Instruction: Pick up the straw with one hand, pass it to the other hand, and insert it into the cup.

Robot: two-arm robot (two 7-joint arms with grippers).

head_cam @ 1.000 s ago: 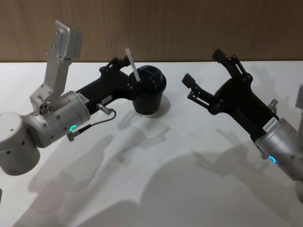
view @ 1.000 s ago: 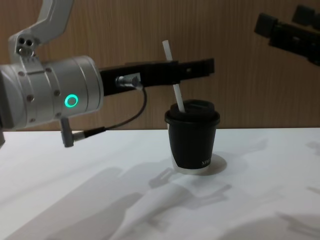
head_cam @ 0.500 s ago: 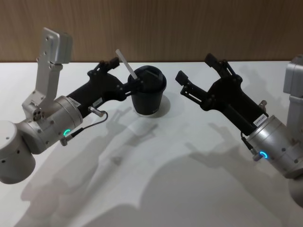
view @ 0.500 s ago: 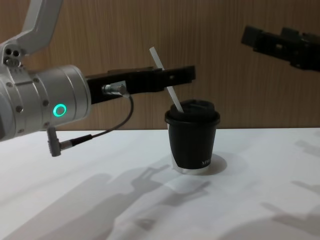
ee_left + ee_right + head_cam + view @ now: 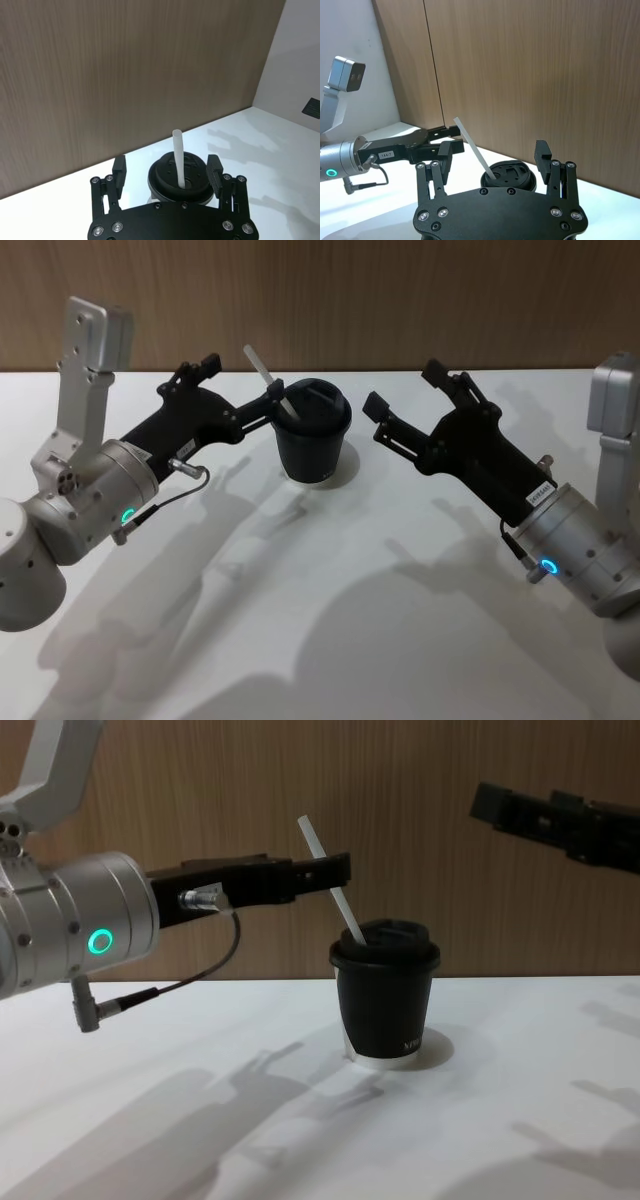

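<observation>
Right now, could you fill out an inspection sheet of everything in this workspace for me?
Surface: white table, bare apart from the cup and shadows.
Job's things: black lidded cup upright; straw standing in its lid, leaning toward the left gripper.
Clutter: nothing seen.
Grippers: left gripper open, fingers either side of the straw, not touching; right gripper open, raised beside the cup.
Cables: black cable looping under the left arm.
Surroundings: wood-panelled wall.

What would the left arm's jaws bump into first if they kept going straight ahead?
Probably the straw, which leans out of the cup right between the open jaws of the left gripper. The cup's lid sits just behind it, though depth is hard to judge.
</observation>
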